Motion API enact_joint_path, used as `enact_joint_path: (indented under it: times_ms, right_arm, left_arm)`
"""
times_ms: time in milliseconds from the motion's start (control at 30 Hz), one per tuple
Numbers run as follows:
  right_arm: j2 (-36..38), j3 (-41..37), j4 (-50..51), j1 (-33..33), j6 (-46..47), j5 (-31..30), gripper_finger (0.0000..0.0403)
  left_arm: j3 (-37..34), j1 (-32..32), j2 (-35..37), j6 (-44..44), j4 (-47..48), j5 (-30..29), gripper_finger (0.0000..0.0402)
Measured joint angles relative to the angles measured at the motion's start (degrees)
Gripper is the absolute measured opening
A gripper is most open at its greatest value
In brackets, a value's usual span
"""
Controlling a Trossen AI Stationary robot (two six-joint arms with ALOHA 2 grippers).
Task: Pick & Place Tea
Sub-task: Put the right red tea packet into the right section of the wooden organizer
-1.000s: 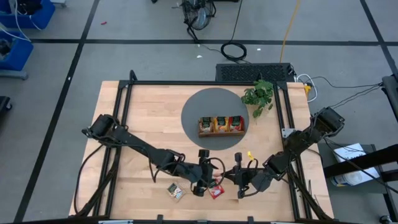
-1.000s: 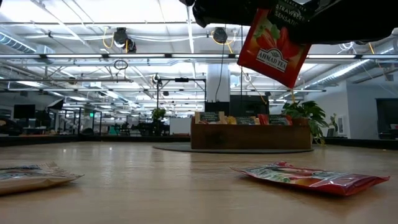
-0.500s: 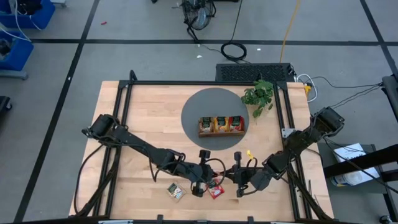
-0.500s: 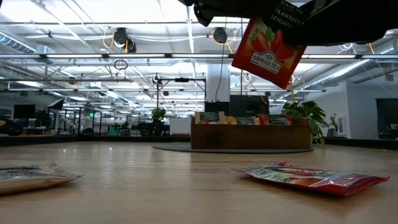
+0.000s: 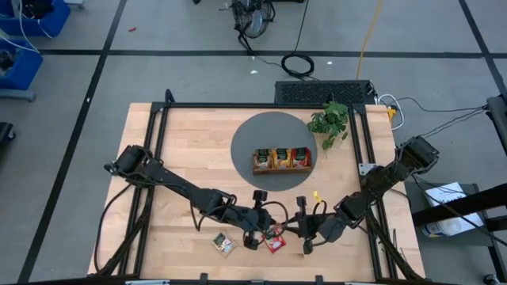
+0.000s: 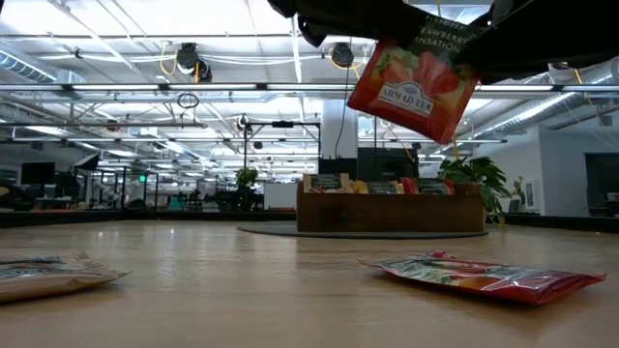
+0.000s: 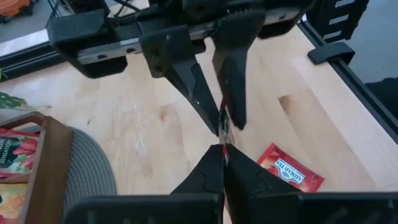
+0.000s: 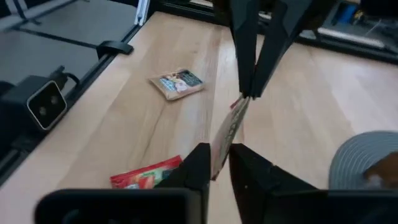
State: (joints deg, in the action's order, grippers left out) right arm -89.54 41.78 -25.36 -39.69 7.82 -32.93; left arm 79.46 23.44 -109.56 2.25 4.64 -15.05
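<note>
While the left arm reaches in from the left edge of the high view, a beige tea sachet (image 5: pixel 224 244) lies flat on the wooden table (image 5: pixel 182 158) at lower centre-left, just beside that arm's tip. We see the left gripper (image 5: pixel 252 237) next to it, its jaws pressed together on one edge of a red strawberry tea sachet (image 6: pixel 411 87), which hangs tilted in the air at the upper right of the low view, clear of the tabletop. Below it, near the frame's bottom centre in the high view, a second red tea sachet (image 5: pixel 275 245) rests flat on the wood. Right of that sits the right gripper (image 5: pixel 307 239), facing the left one; in its wrist view its jaws stand narrowly parted with the hanging sachet's other edge between them. Above, at the high view's centre, the wooden three-compartment tray (image 5: pixel 282 169) stands on a round grey mat (image 5: pixel 261 131), holding sachets upright. A green leafy plant (image 5: pixel 330 120) stands just right of the mat.
</note>
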Motion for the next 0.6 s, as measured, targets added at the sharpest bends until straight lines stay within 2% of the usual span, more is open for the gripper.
enact_joint_path:
  times_ms: [200, 367, 600]
  right_arm:
    - [3.1, 0.0, 0.9, -1.0, 0.7, -1.3, 0.0113]
    - [5.8, 0.0, 1.8, -0.3, 3.8, -1.2, 0.0141]
    - [5.4, 0.0, 8.0, 5.0, 13.3, 7.9, 0.0141]
  left_arm:
    - [0.0, 0.1, 0.0, -0.2, 0.3, -0.1, 0.0003]
    - [0.0, 0.1, 0.0, -0.5, -0.4, -0.7, 0.0003]
    - [0.0, 0.2, 0.0, -0.6, -1.8, -1.5, 0.0002]
